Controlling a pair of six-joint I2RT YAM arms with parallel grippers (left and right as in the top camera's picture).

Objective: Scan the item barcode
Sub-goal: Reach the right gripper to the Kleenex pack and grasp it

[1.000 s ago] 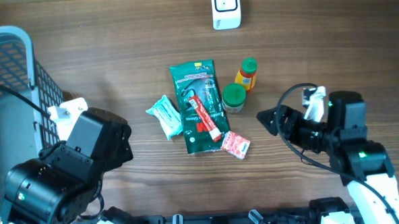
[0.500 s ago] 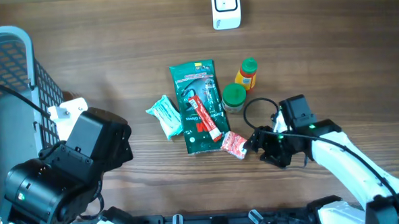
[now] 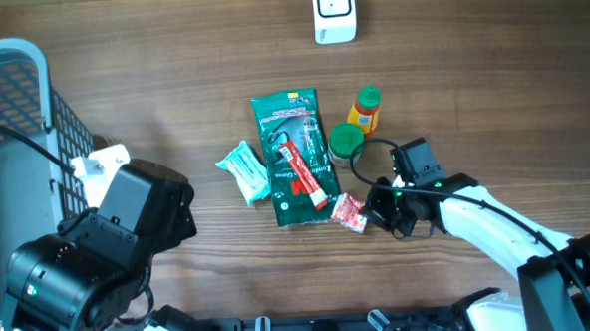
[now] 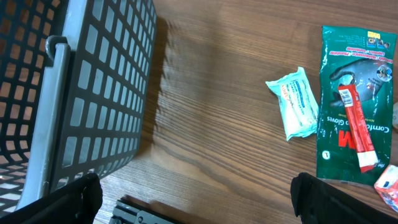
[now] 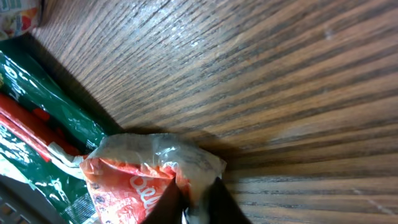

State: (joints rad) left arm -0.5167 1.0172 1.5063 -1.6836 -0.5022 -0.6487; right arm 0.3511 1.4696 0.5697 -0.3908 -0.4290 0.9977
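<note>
A red and clear snack packet [image 3: 349, 213] lies on the wooden table at the lower right corner of a green glove pack [image 3: 297, 160]. My right gripper [image 3: 370, 215] is down at the packet's right edge. In the right wrist view the red packet [image 5: 134, 180] has its crinkled clear edge pinched between my dark fingers [image 5: 171, 202], so the right gripper [image 5: 196, 200] is shut on it. The white scanner [image 3: 334, 12] stands at the table's far edge. My left gripper [image 4: 199, 205] hangs open over bare wood near the basket, holding nothing.
A dark mesh basket [image 3: 13, 98] fills the left side. A red tube lies on the glove pack, and around the pack lie a teal tissue pack [image 3: 245, 172], a green-lidded jar [image 3: 346, 143] and a yellow bottle with a green cap [image 3: 365, 111]. A black cable loops beside the jar.
My right arm swung in from the right side to the red packet, and its jaws went from open to shut on the packet's edge. The left arm stayed still.
</note>
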